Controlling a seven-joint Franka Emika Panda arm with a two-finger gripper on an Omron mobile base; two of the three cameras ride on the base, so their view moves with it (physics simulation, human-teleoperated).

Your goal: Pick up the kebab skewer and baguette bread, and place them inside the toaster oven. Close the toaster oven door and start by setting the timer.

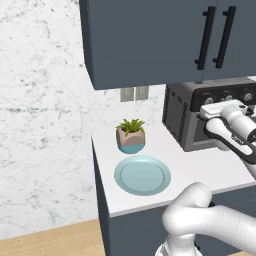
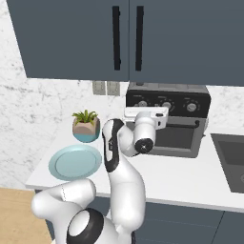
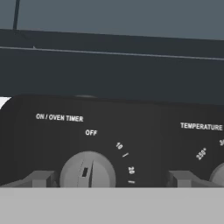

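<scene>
1. I have the pincer (image 3: 111, 179) spread wide, holding nothing, its two tips standing either side of the timer knob (image 3: 87, 170) in the hand view.
2. That knob sits on the black top panel of the toaster oven (image 2: 167, 125), under the label "ON / OVEN TIMER"; its mark points up, just left of "OFF".
3. A second knob (image 3: 218, 175) marked "TEMPERATURE" shows at the right edge.
4. From the base views I see the hand pressed up close to the panel, with the toaster oven door (image 2: 177, 138) shut below it.
5. The oven stands on the white worktop (image 2: 190, 176), under dark cupboards (image 2: 128, 38).
6. To its left lie a blue plate (image 1: 142, 175), bare, and a small potted plant (image 1: 131, 136) behind it.
7. I cannot see the skewer or the bread from here.
</scene>
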